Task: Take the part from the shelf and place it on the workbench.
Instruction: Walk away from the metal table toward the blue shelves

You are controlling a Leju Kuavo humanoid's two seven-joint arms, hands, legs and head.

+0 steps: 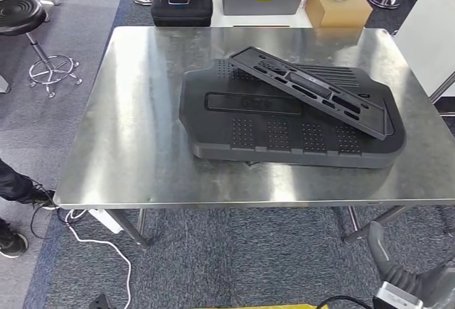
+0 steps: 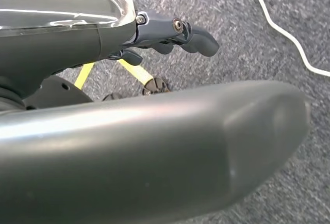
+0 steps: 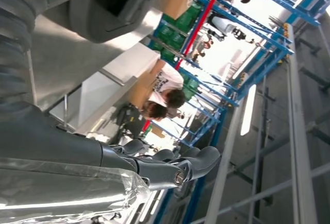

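— Hands first: the left hand (image 2: 175, 33) hangs low over the carpet, fingers stretched out and well away from the thumb, nothing in them. The right hand (image 3: 171, 165) is much the same, fingers loosely extended and holding nothing. You can see it from above too, down past the near right corner of the workbench (image 1: 134, 124).

— So where's the part?

— On the bench. A large black part (image 1: 268, 135) lies flat on the steel, and a slim black panel (image 1: 311, 90) lies across its top at an angle. I can't tell which of the two came off the shelf, but neither is in a hand.

— Looks finished, then. What's left to worry about?

— I'd say the panel. It isn't seated; it rests tilted on the bigger piece, touching it along one side with the far end raised. A knock to the table could, I reckon, send it sliding off the moulding and onto the steel.

— And what would knock it?

— That right hand. It sits below the tabletop, near the edge and the leg. If the arm swings up carelessly, it may catch the rim.

— Anything underfoot?

— A white cable (image 1: 107, 245) snakes over the carpet by the near left leg of the bench, close to where the robot stands. For a two-legged machine, stepping away over it could mean a snag or a stumble.
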